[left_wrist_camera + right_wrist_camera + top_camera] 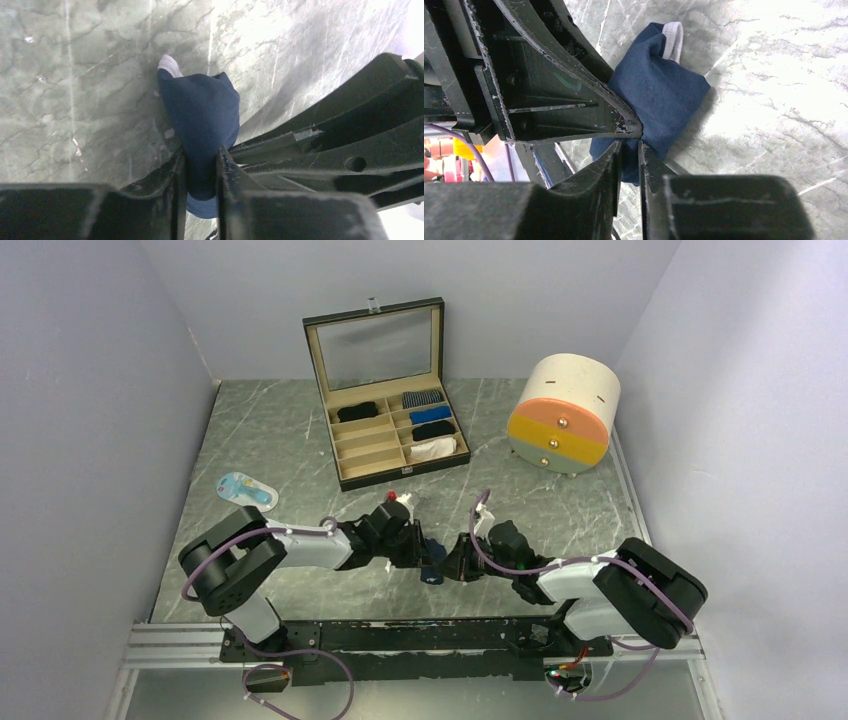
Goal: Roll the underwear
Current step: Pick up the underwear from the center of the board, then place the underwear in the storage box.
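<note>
Looks like mid-roll to me. On the grey marbled table (pixel 280 440), the black-and-white left arm (pixel 300 548) and right arm (pixel 570 580) fold in low and meet near the front edge, wrists almost touching. The left gripper (pixel 201 155) and right gripper (pixel 630 146) are each clamped narrow on the navy blue cloth underwear (pixel 200 110) — it's bunched between them, white trim (pixel 673 37) poking out the far end. Next move needs both wrists turning together, or the roll loosens.

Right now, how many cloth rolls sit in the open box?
5: a black roll in the left column's back slot; in the right column, back to front: grey striped, blue, black, white.
</note>
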{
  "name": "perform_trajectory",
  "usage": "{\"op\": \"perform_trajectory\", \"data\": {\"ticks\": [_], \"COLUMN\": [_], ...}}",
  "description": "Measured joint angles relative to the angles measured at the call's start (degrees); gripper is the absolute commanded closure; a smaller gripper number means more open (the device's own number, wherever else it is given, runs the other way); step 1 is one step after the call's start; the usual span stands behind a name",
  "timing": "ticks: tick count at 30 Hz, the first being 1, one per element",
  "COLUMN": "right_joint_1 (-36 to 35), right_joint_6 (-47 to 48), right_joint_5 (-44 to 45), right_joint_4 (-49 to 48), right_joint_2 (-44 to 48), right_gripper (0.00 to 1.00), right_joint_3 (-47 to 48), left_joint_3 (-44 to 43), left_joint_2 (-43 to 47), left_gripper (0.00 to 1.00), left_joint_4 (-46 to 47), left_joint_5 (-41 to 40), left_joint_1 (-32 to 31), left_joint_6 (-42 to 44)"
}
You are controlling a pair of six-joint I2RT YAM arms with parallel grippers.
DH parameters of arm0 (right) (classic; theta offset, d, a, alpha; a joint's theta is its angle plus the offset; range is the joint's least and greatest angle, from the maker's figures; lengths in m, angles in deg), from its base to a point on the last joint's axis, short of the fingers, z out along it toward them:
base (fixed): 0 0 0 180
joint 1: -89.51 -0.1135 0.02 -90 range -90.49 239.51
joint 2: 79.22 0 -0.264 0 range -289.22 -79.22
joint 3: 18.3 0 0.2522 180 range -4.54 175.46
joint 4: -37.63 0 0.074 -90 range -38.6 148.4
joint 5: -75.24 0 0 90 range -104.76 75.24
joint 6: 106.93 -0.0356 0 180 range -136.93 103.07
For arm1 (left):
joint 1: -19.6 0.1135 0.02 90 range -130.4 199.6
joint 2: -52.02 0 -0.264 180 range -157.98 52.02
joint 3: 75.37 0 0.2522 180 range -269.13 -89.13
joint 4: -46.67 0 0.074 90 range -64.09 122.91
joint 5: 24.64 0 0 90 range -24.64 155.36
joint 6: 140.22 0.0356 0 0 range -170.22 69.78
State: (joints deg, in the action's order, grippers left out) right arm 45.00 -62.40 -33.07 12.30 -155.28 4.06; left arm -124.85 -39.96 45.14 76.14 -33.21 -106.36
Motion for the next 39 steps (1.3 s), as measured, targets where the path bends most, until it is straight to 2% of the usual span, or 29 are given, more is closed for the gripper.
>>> {"op": "perform_trajectory", "data": {"ticks": [2,4,7,9,13,16,19,24,30,39], "right_joint_1": [0.1,0.1,0.1,0.1,0.4,1.4,2.4,3.1,3.5,4.4], "right_joint_6": [-0.1,-0.1,0.2,0.7,1.6,2.1,2.7,3.4,6.5,9.6], "right_joint_5": [-0.2,-0.5,-0.2,1.2,9.5,17.0,22.9,30.6,33.6,33.6], "right_joint_4": [0.4,1.8,7.1,12.8,24.4,31.2,36.6,42.3,42.9,42.9], "right_joint_2": [0.3,2.0,7.3,12.5,21.9,26.2,27.5,26.9,23.5,18.9], "right_gripper": [0.61,0.54,0.49,0.43,0.38,0.38,0.43,0.47,0.50,0.53], "right_joint_3": [0.0,0.0,0.7,2.2,6.7,8.6,10.1,12.7,15.3,19.2], "left_joint_3": [-1.3,-3.0,-5.6,-7.1,-12.5,-18.3,-23.7,-34.2,-46.9,-66.5], "left_joint_2": [-0.4,-0.5,-0.5,-0.7,-2.4,-4.5,-5.5,-5.6,-7.6,-17.9], "left_gripper": [0.93,0.95,0.95,0.95,0.95,0.95,0.95,0.95,0.95,0.95], "left_joint_4": [-1.5,-4.3,-8.7,-11.0,-18.1,-25.4,-32.3,-42.3,-49.2,-58.3], "left_joint_5": [0.3,-0.2,-1.7,-2.4,-2.7,-3.1,-4.2,-2.6,1.9,4.7], "left_joint_1": [0.0,-0.2,-0.7,-1.1,-1.3,-0.9,0.6,7.4,16.6,26.3], "left_joint_6": [0.7,1.5,3.8,6.0,13.7,21.7,29.6,42.9,57.5,76.4]}}
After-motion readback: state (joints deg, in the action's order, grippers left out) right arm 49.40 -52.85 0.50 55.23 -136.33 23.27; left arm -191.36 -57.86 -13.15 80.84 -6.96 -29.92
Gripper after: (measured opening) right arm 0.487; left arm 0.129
